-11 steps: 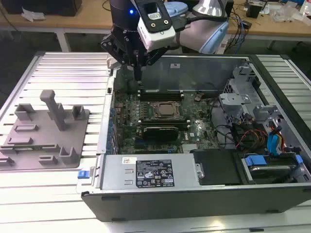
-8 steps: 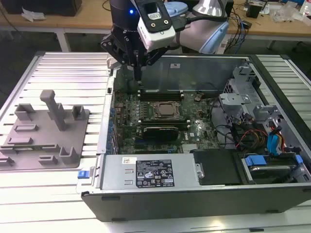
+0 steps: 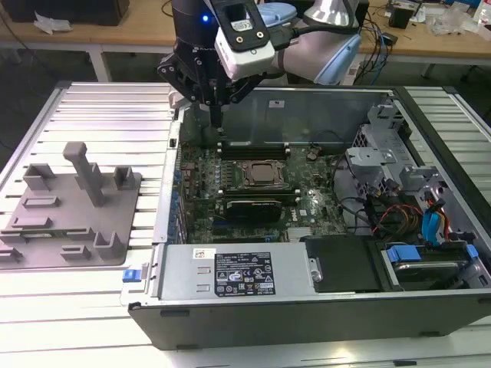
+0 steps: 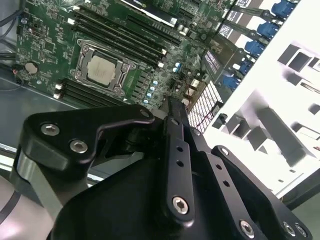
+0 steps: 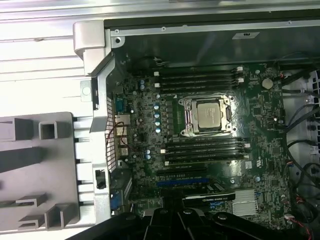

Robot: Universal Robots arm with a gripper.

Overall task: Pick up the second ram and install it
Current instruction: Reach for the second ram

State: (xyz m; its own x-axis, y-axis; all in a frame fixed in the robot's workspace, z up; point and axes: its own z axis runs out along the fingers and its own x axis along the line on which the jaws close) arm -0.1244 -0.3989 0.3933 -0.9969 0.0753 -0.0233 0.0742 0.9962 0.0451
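Grey plastic holder (image 3: 73,207) lies on the ribbed metal tabletop (image 3: 107,123) at the exterior view's left. Next comes the black pincer (image 3: 219,119). It hangs over the green board (image 3: 307,203), well clear of the long dark slots (image 3: 253,146). Its fingers are pressed together, with nothing seen between them. Whether the second ram sits in one of those slots cannot be told. The open computer box (image 3: 307,307) reaches further right.

Exterior view's left edge crops the grey fixture (image 3: 126,211).
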